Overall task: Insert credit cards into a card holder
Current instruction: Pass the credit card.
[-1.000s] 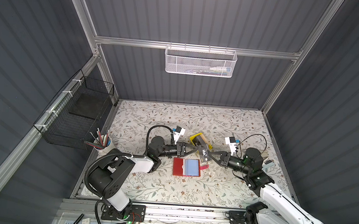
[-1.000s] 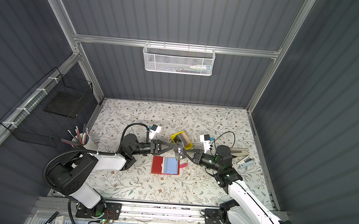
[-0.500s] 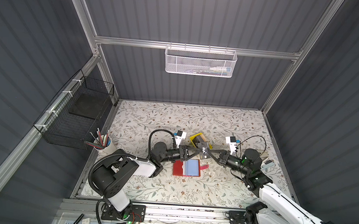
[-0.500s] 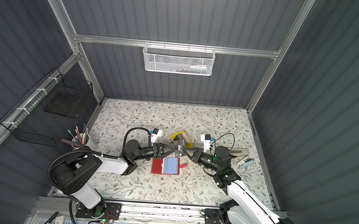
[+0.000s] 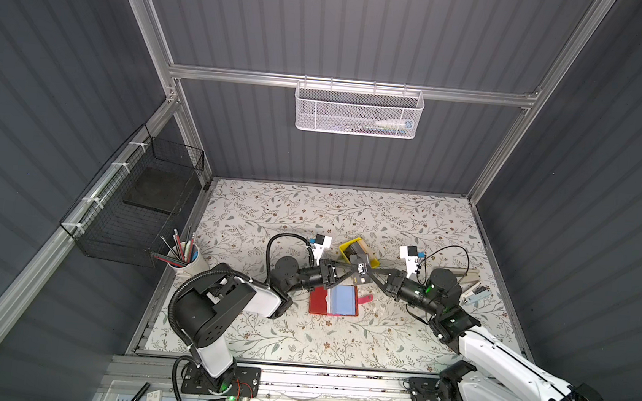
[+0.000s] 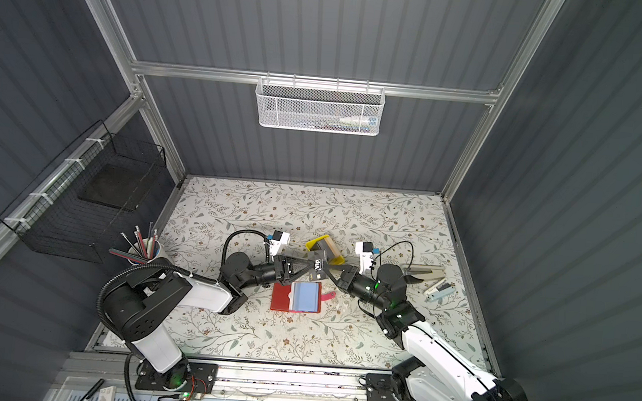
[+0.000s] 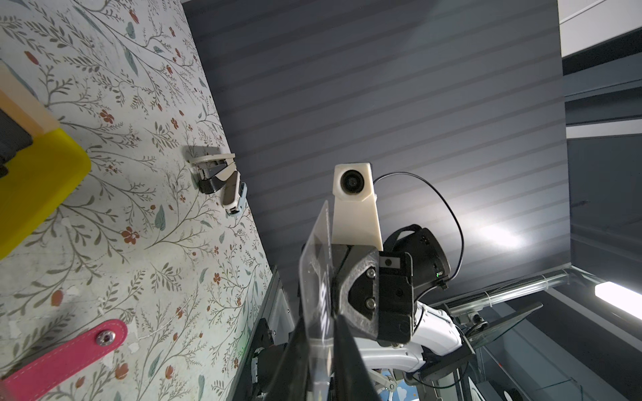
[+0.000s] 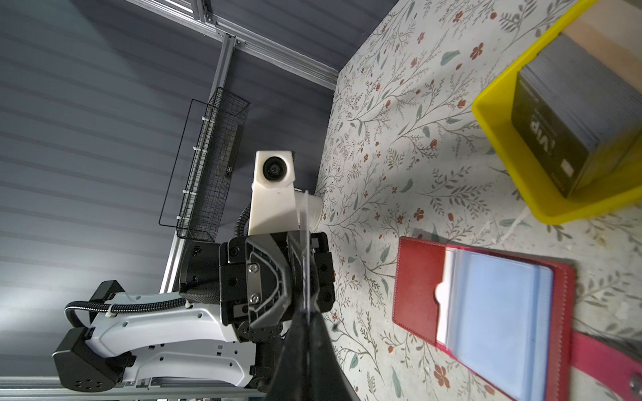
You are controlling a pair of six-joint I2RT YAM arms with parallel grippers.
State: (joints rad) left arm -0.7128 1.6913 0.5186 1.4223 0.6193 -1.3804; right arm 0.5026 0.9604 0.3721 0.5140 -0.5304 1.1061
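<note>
Item: 1 credit card [image 5: 362, 274], held off the table between 2 grippers.
Left gripper [image 5: 352, 271] and right gripper [image 5: 371, 274] each clamp an opposite end; card holder [image 5: 336, 300] lies open just beneath them, yellow tray [image 5: 347, 248] just beyond.

Yellow tray [image 5: 345, 248], perhaps a stapler [image 5: 476, 297], on floral mat [image 5: 310, 216]; pen cup [image 5: 187, 264] at its edge; mesh basket [image 5: 358, 111] on back wall.
</note>
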